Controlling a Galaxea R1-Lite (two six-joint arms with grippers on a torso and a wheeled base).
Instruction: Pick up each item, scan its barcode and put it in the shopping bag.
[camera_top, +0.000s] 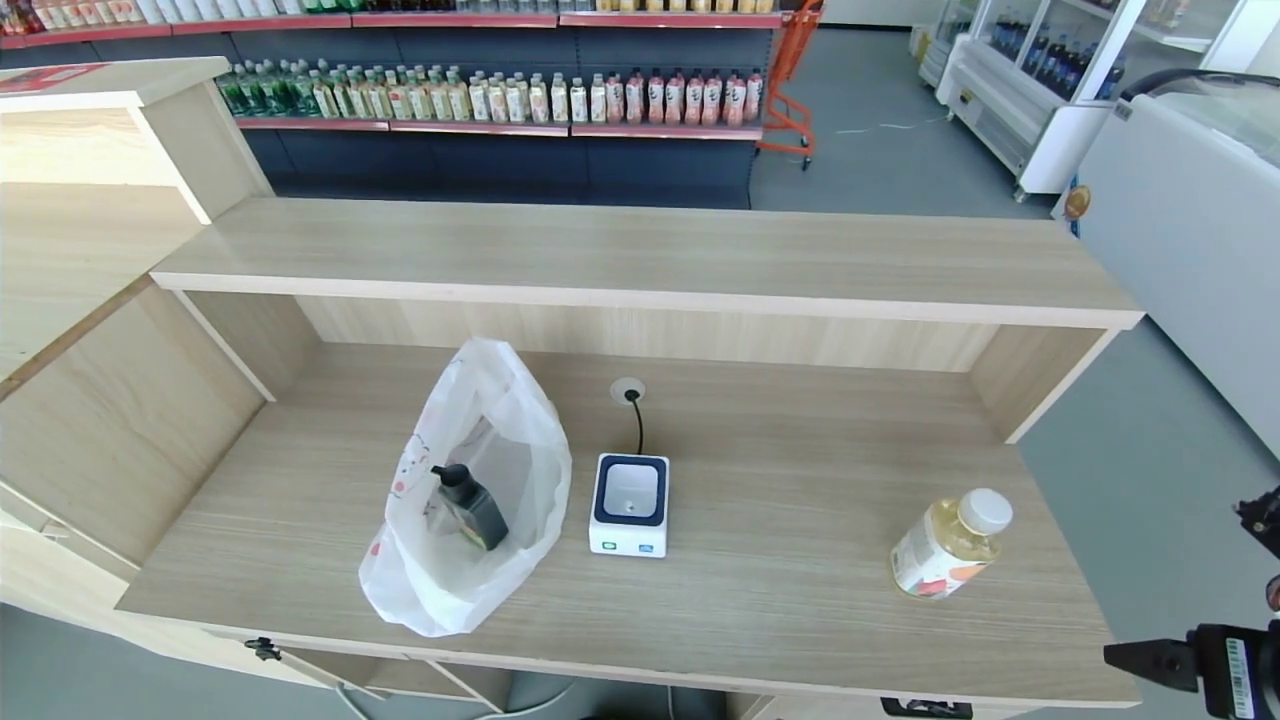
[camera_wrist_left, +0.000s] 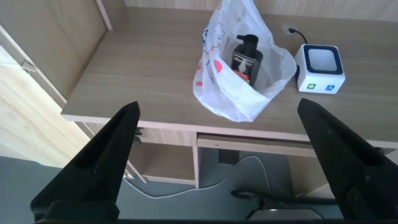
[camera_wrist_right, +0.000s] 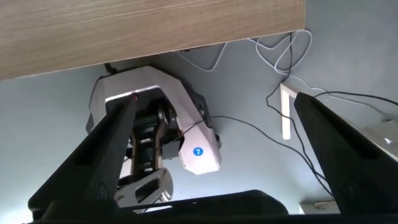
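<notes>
Pump bottle (camera_top: 472, 508) half veiled inside the shopping bag (camera_top: 420, 590), just beside the scanner (camera_top: 629, 505).
Left gripper (camera_wrist_left: 217, 106) and right gripper (camera_wrist_right: 212, 99) both gape wide, holding nothing.

Inside a small shop: shelves (camera_top: 480, 127) of bottled drinks (camera_top: 560, 98) line the back wall, glass-door fridges (camera_top: 1040, 90) stand at right (a chest freezer (camera_top: 1180, 200) beside them), and a scanner (camera_top: 629, 503) sits on the checkout desk (camera_top: 800, 520).

The left gripper (camera_wrist_left: 217, 109) is hanging with its fingers spread wide apart; the right gripper (camera_wrist_right: 214, 99) is hanging likewise, fingers parted.
</notes>
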